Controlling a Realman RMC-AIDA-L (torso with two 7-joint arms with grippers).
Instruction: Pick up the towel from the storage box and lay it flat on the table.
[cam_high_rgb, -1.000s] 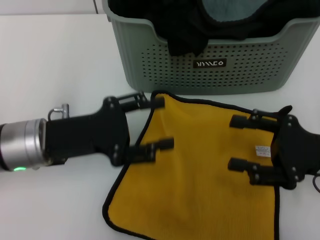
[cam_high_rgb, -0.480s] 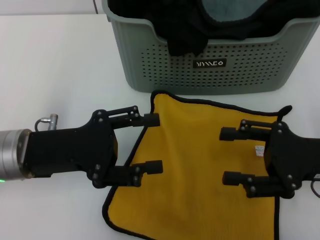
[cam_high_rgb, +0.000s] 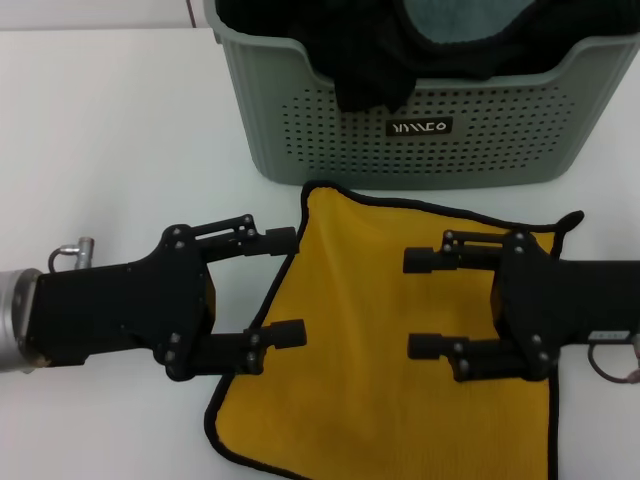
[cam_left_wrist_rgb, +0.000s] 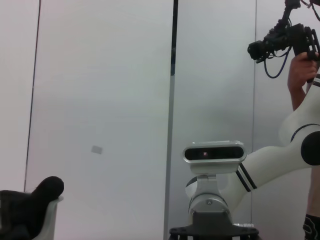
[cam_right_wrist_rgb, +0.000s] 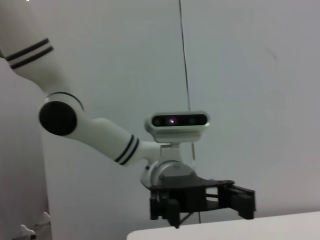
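Towel out of the box, spread on the table.

We found the towel (cam_high_rgb: 390, 360) lying yellow side up on the table (cam_high_rgb: 110, 130), just in front of the storage box (cam_high_rgb: 420, 140). Left gripper (cam_high_rgb: 282, 287) hung over its left edge, right gripper (cam_high_rgb: 420, 303) over its middle; both stood open, holding nothing.

The square yellow microfibre towel with black stitched edging (cam_high_rgb: 380, 350) lies spread on the plain white worktop (cam_high_rgb: 110, 130), just in front of the pale grey-green perforated plastic storage box (cam_high_rgb: 420, 135). A black cloth (cam_high_rgb: 370, 60) sits inside the box, draped over its front rim.
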